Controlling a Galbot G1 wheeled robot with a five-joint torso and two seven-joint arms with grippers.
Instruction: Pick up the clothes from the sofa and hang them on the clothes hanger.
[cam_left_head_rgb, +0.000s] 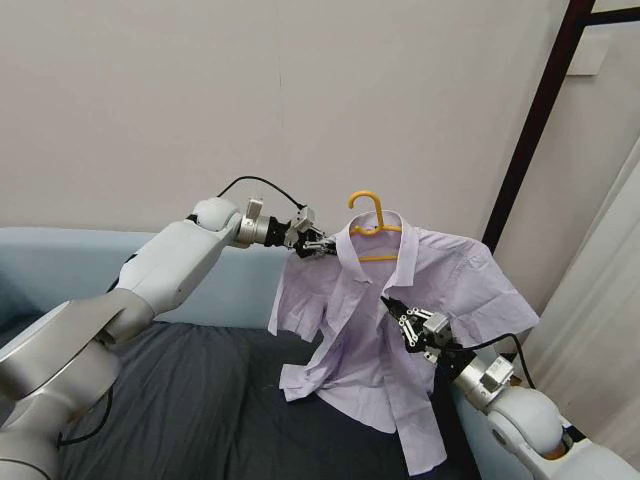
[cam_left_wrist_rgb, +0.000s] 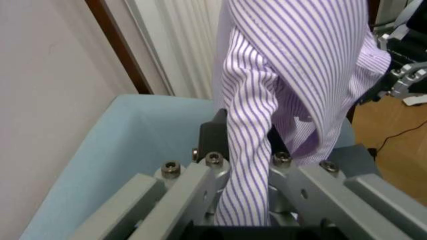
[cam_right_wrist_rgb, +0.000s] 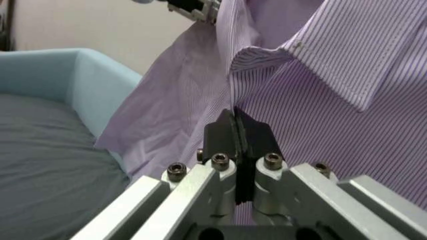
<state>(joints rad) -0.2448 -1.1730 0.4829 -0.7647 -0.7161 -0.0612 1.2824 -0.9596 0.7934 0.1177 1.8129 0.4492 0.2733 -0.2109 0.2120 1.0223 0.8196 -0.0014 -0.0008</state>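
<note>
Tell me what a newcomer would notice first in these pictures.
A purple-striped shirt draped on a yellow hanger hangs in mid-air above the blue sofa. The left end effector pinches it by the shoulder near the collar, and the right end effector is clamped on its front edge, lower down.

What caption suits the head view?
Left end effector and right end effector grip the shirt on its yellow hanger above the sofa.
</note>
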